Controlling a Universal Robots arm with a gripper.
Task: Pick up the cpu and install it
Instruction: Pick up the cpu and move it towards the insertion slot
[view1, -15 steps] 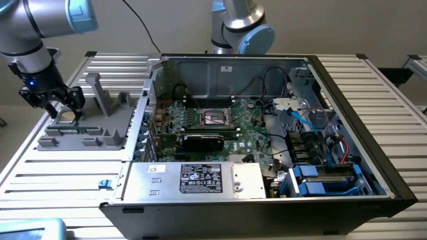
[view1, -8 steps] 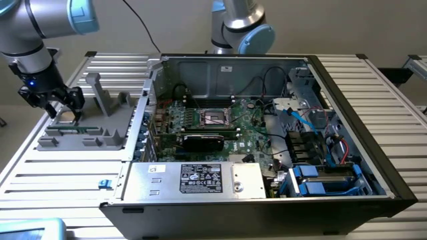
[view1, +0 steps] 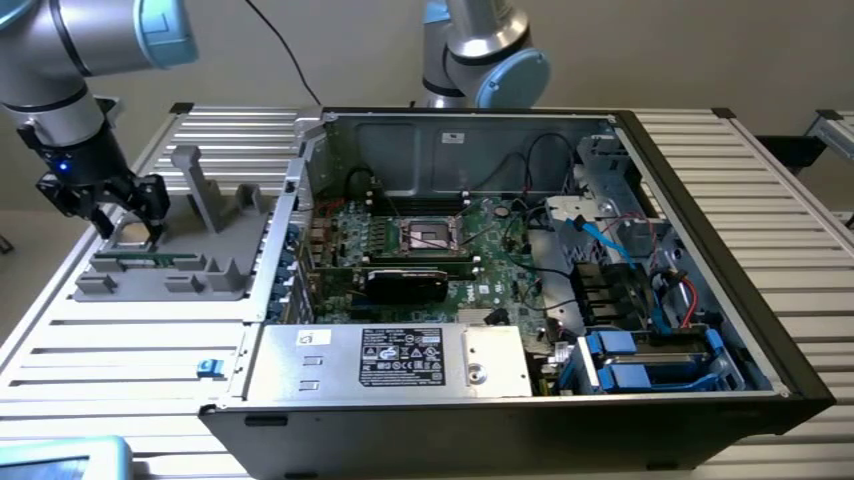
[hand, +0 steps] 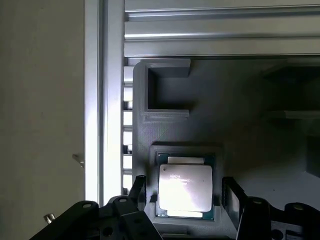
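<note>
Far left of the exterior view: arm w/ gripper (view1: 124, 212) hangs low over the grey holder tray (view1: 200, 270) on the slatted bench (view1: 761, 190). Jaws wide apart, nothing held. In the wrist view the two fingers (hand: 136, 189) stand either side of the cpu (hand: 185, 186) w/ a gap on each side, so it looks straddled, not pinched. The cpu lies flat, metal lid up, in a square recess of the tray, prob. so it sits at a known spot & square to the jaws. Pick-up not yet done, by my read.

Moving right: open PC case (view1: 641, 140) lies on its side, so the motherboard (view1: 494, 255) faces up for top-down access. Near the board's middle is the socket (view1: 434, 235); can't tell if anything sits in it. Black card (view1: 407, 282) is just beside it, nearer the camera. Far right: cables & blue drive bays (view1: 654, 360).
</note>
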